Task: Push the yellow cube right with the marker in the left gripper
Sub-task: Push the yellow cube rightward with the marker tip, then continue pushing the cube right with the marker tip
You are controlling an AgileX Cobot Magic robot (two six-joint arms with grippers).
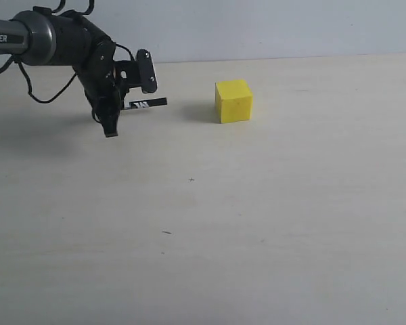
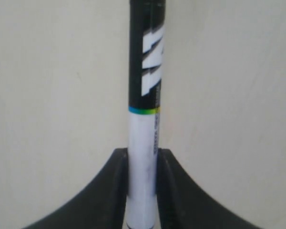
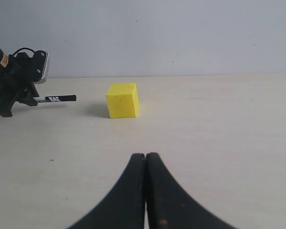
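Pale beige table [image 1: 271,244] under a plain grey-white wall [image 1: 271,27]; nothing else stands on the surface that we can see.

- Left arm [image 1: 34,37]: reaches in from the left of the yellow cube [image 1: 233,101], above the table.
- Left gripper [image 1: 112,122]: jaws narrowed onto the marker [image 1: 147,104], gripping its white barrel. The black lettered half sticks out toward the cube.
- Yellow cube: sits flat on the table to the right of the marker tip, clearly apart from it, no contact yet.
- Marker: lies roughly level, at about the cube's mid-height as far as we can judge.
- Right gripper [image 3: 146,160]: jaws pressed together, nothing between them, parked well in front of the cube and facing it.

Risks, as we judge them:
- The tip may meet the cube's left face off-centre, and the cube would spin rather than slide right.
- The grip sits far back on the barrel. Push load could make the marker slip back through the jaws or pivot.
- A tip too high on the face could tilt the cube.

View differences:
- Left wrist view shows the clamp on the white barrel and the coloured band, but no cube.
- Exterior and right wrist views show the gap between tip and cube, not the grip detail.
- Only the right wrist view shows the right gripper.
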